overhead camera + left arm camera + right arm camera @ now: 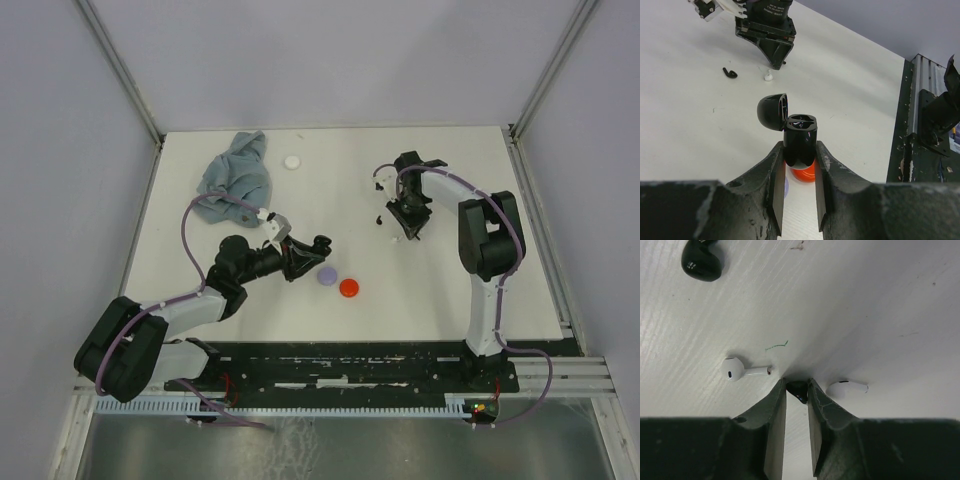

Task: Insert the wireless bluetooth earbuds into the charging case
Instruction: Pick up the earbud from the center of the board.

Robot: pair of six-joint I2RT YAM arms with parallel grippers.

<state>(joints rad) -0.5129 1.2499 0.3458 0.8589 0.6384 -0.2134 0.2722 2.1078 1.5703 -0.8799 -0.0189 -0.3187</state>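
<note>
Earbuds [735, 369] lie on the white tabletop [400, 300] under the right arm, 4 of them in the right wrist view. The right jaws point down at the tabletop and are nearly closed. Their tips press from both sides on a black earbud [797, 389], which still lies against the surface. Just left of the tips, 1 white earbud [742, 370] rests with its stem pointing toward them. Just right of them lies a second white earbud [847, 388]. A second black earbud [701, 262] sits well apart at the upper left of that view.

Left of centre above the tabletop, the left jaws are clamped on the black charging case [800, 140], gripping its lower body from both sides. The case stands upright between them, and its lid [773, 111] is swung open to the left, so the 2 glossy wells face up. Its base does not touch the tabletop.

A red disc [349, 288] lies just past the case, and a lavender disc [327, 276] sits just beside the red one. A white disc [292, 161] lies near the far edge, close to a crumpled blue-grey cloth [237, 172] in the far left corner. The case and the loose earbuds are well apart
</note>
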